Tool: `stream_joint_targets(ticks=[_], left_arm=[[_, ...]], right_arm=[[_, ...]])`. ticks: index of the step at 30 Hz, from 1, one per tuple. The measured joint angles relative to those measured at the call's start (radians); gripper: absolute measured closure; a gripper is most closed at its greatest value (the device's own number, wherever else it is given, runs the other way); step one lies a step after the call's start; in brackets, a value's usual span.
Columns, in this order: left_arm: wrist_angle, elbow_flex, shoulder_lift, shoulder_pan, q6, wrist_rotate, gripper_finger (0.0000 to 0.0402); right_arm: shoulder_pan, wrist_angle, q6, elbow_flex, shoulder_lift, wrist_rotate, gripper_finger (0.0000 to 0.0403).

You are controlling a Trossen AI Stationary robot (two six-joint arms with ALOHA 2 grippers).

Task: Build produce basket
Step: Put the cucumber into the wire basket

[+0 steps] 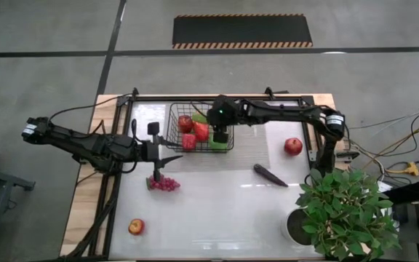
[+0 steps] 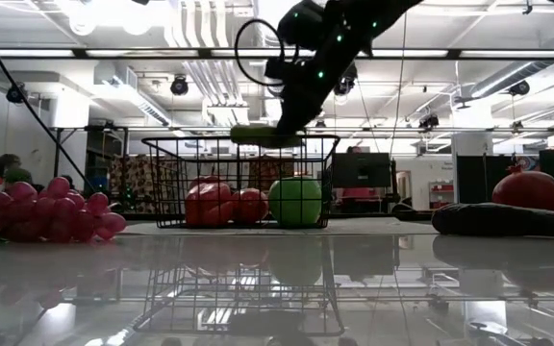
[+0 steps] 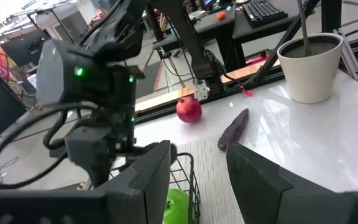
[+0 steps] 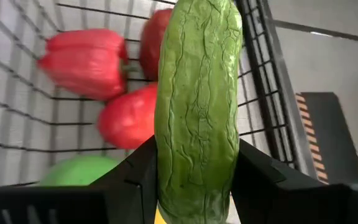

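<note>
The black wire basket (image 1: pixel 177 142) stands at the table's far middle and holds red fruits (image 2: pixel 210 204) and a green apple (image 2: pixel 294 200). My right gripper (image 1: pixel 221 132) hangs over the basket's right part, shut on the green cucumber (image 4: pixel 197 93). My left gripper (image 1: pixel 167 157) is open, just left of the basket's near corner, with nothing between its fingers (image 3: pixel 157 168). Purple grapes (image 1: pixel 164 183) lie on the table near it. A red pomegranate (image 1: pixel 293 145), the dark eggplant (image 1: pixel 270 175) and another small apple (image 1: pixel 136 226) lie on the tabletop. My right gripper pinches the cucumber between its two fingers (image 4: pixel 135 174), one on each long side (image 4: pixel 166 155), lying across it. The fingers come from above, pointing down. The cucumber (image 2: pixel 263 136) is lifted clear and lies about level at the height of the basket's rim.
A leafy potted plant (image 1: pixel 344 211) fills the table's near right corner; its white pot (image 3: pixel 309 62) shows beyond the eggplant. The right arm (image 1: pixel 282 113) stretches along the far edge. Bare tabletop (image 1: pixel 224 211) lies across the near middle.
</note>
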Motion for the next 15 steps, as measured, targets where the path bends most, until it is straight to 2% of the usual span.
stream_joint_targets(ticks=[8, 15], left_arm=[[0.0, 0.0, 0.0, 0.0, 0.002, 0.0, 0.0262], [0.0, 0.0, 0.0, 0.0, 0.002, -0.001, 0.0262]], right_arm=[[-0.051, 0.018, -0.025, 0.0, 0.071, 0.004, 0.0262], [-0.059, 0.021, -0.078, 0.0, 0.103, 0.088, 0.0259]])
